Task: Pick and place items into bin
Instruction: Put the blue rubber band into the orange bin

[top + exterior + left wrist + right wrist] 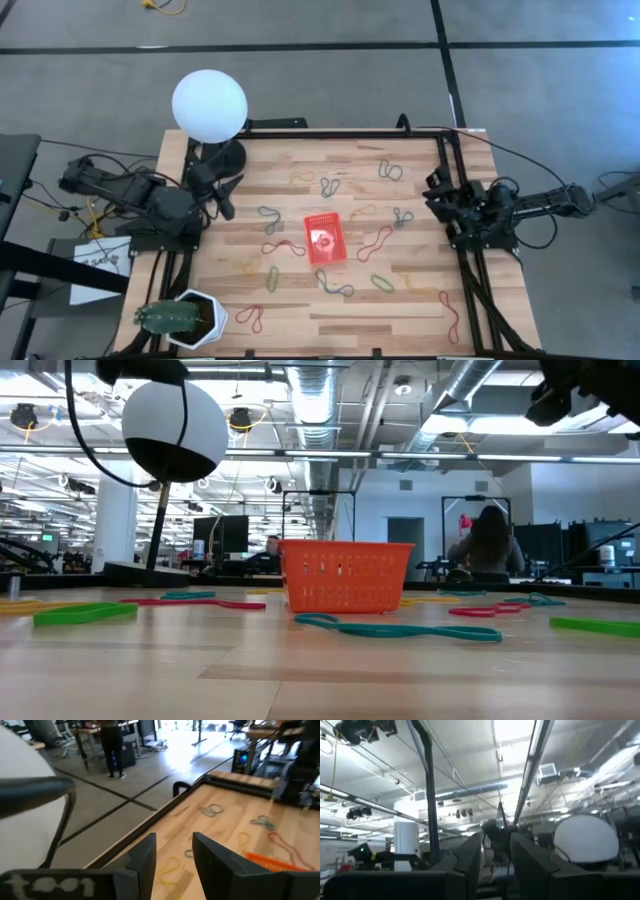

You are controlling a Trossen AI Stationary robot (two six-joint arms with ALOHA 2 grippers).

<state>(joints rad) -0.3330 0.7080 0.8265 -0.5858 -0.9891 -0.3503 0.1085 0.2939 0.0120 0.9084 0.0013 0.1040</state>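
Table [400, 300] — bin [326, 238] centre, bands [376, 242] scattered | both tools at edges, apart

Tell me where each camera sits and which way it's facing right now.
High: overhead, straight down on the table; both arms at its edges.
Low: table height, level across the bands to the bin and room; grippers show at the top edge.
Left wrist: over the table's edge, past the open left gripper toward bands.
Right wrist: tilted up at the ceiling past the open right gripper.
Shared: the bin and white globe show in high and low.
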